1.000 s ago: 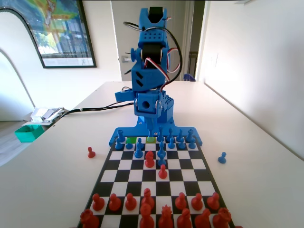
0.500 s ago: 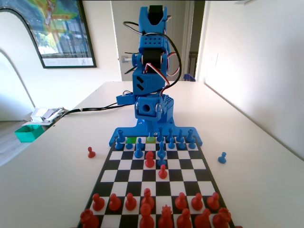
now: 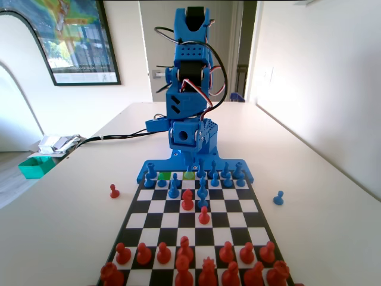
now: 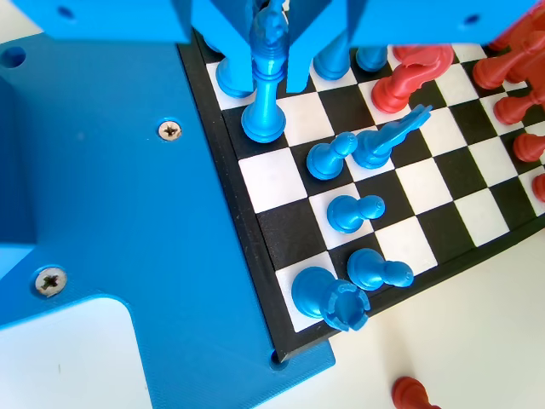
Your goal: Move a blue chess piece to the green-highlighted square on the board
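White table carries the board [image 3: 196, 223]. My gripper [image 4: 271, 51] stands low at its back rank, jaws narrow around a tall blue piece [image 4: 265, 85], seemingly gripping it.

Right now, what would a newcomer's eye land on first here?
In the wrist view, a tall blue piece stands between the fingers at the board's back row. In the fixed view, two green squares glow at the far row, and a red pawn stands off-board, left.

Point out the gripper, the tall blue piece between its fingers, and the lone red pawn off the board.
gripper [image 4: 271, 75]: wrist view, midway between the fingertips.
tall blue piece [image 4: 266, 102]: wrist view, on its stem.
red pawn [image 3: 114, 191]: fixed view, on its body, on the table left of the board [image 3: 235, 205].
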{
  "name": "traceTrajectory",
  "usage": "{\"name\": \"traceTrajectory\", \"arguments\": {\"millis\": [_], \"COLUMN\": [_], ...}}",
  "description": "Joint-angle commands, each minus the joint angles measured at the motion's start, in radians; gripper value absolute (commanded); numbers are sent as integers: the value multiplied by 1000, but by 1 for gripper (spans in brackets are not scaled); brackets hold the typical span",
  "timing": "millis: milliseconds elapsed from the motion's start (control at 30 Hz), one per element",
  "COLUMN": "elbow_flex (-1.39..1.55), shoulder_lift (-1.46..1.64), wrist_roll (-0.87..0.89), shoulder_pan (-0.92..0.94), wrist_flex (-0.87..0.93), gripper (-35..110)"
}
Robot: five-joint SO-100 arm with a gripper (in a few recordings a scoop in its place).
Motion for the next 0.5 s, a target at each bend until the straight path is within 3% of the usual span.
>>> {"name": "traceTrajectory", "arguments": {"millis": [0,467], "elbow_flex": [-34,-239], "shoulder_lift": [3,5], "wrist_roll": [-385,-517], "shoulder_pan": [17,206], "wrist_flex": [38,330], "gripper": [1,1]}}
